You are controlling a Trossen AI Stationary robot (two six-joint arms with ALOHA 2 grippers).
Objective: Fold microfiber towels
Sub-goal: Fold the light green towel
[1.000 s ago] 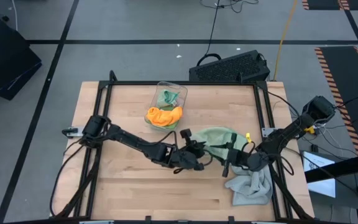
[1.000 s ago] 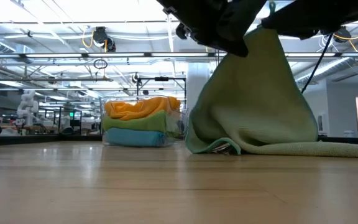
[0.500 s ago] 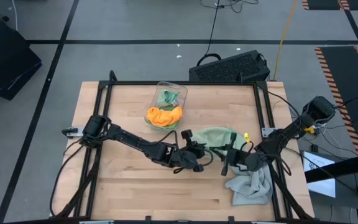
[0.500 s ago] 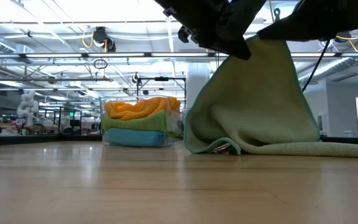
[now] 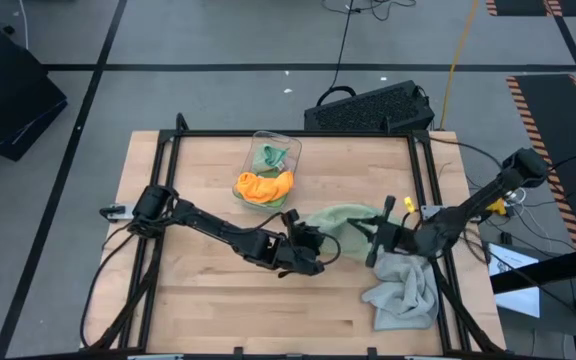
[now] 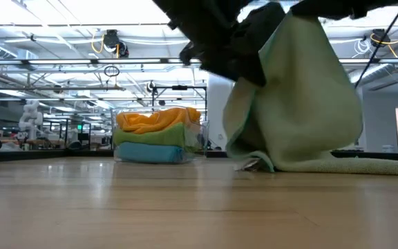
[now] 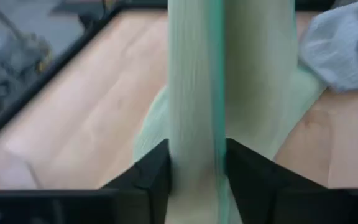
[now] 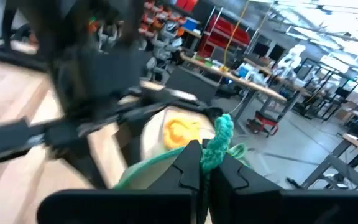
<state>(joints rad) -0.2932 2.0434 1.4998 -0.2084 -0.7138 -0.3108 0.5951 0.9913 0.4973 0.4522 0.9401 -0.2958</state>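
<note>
Low view shows the sage green towel (image 6: 302, 104) hanging near the table's right edge, right gripper (image 8: 205, 163) pinching its corner; left gripper (image 7: 196, 165) seems half-open around it, so it may slip loose.

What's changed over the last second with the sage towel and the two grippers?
The right gripper closed on the sage green towel and carried its edge up and away from the bin. The left gripper still has the towel between its fingers. The grey towel and the bin's towels stayed put.
</note>
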